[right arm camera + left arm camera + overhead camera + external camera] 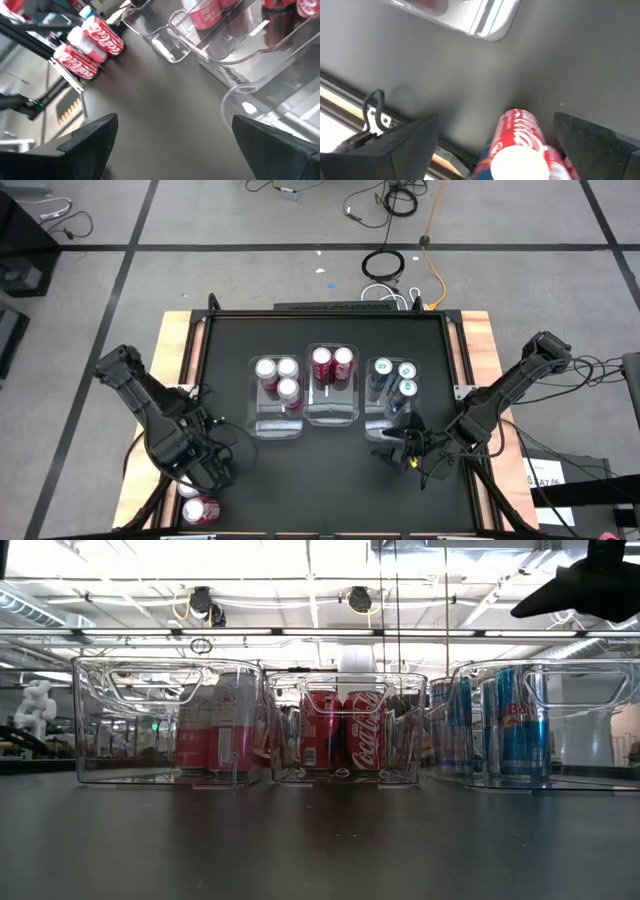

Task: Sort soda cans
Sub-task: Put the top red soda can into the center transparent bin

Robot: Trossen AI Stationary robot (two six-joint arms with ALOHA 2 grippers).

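Our left gripper [200, 470] hangs over the table's near-left corner, jaws spread wide above an upright red Coca-Cola can [517, 145] — not yet closed on it. A second red can [201, 510] lies just beside it at the table edge, and the right wrist view shows a pink-and-white can and a blue can there too. Toward the table's middle stand three clear bins: the left bin [275, 425] holds three pink-and-white cans [278, 378], the middle bin [332, 415] two Coca-Cola cans [332, 364], the right bin [385, 425] three blue-and-silver cans [394, 376]. Our right gripper [400, 448] waits at the right bin's near end, jaws wide and empty. We judge the pick is in hand: next, lower and close squarely on the upright can, lift clear of its neighbours — then carry to the middle bin.
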